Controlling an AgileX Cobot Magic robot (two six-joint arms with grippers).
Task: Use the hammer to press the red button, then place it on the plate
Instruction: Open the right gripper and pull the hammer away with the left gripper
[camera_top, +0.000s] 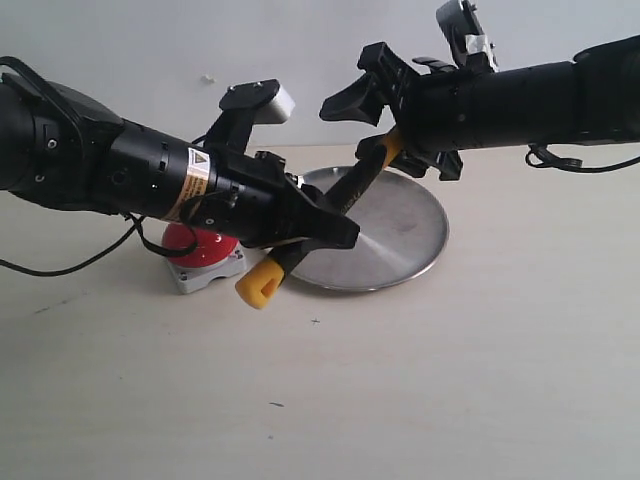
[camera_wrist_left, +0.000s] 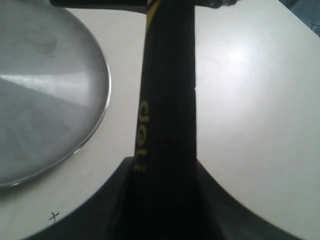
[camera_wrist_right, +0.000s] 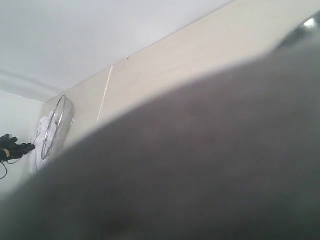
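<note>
while my left pincer (camera_top: 320, 225) is clamping the hammer (camera_top: 262, 283) mid-handle, aloft near the plate (camera_top: 410, 240) and button (camera_top: 200, 245), i'm judging placing not yet done; i'm not seeing whether the right pincer (camera_top: 375, 100) is gripping.

Yellow end and black grip on the hammer (camera_top: 262, 284), lettering maybe yellowish; red button (camera_top: 196, 243), grey base; silver plate (camera_top: 400, 232).

We see a round silver metal plate (camera_top: 405, 235), shiny yet scuffed; a glossy red dome-shaped button (camera_top: 198, 245); a yellow-and-black hammer (camera_top: 260, 284) with a matt rubber grip; a smooth, matt pale tabletop (camera_top: 450, 380).
</note>
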